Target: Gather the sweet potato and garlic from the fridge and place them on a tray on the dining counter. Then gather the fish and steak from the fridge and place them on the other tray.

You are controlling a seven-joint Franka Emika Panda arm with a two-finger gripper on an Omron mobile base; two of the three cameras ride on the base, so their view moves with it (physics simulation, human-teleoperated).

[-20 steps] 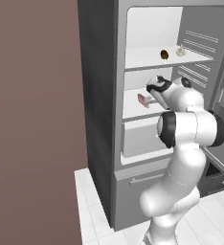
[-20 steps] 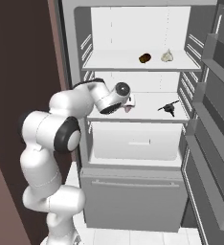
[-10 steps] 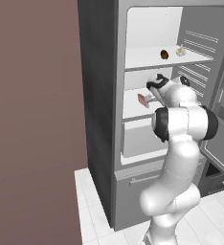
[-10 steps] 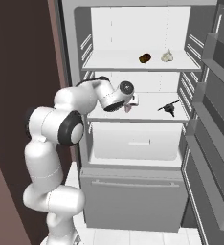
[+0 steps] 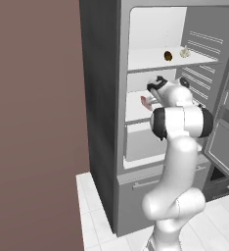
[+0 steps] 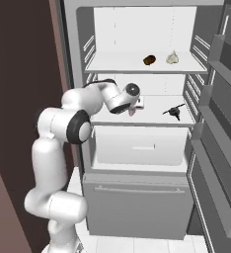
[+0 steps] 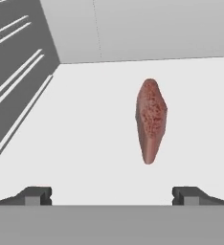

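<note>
Pinkish-red flat steak slab [image 7: 151, 119] lies lengthwise toward fridge [image 5: 106, 98] back, on mid shelf; gripper [image 7: 112, 196] jaws wide apart, empty.

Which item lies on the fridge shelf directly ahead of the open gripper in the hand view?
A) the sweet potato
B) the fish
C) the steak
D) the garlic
C: the hand view shows the steak, a pinkish-red slab, lying on the white shelf ahead of the gripper, whose jaws stand wide apart and hold nothing.
</note>
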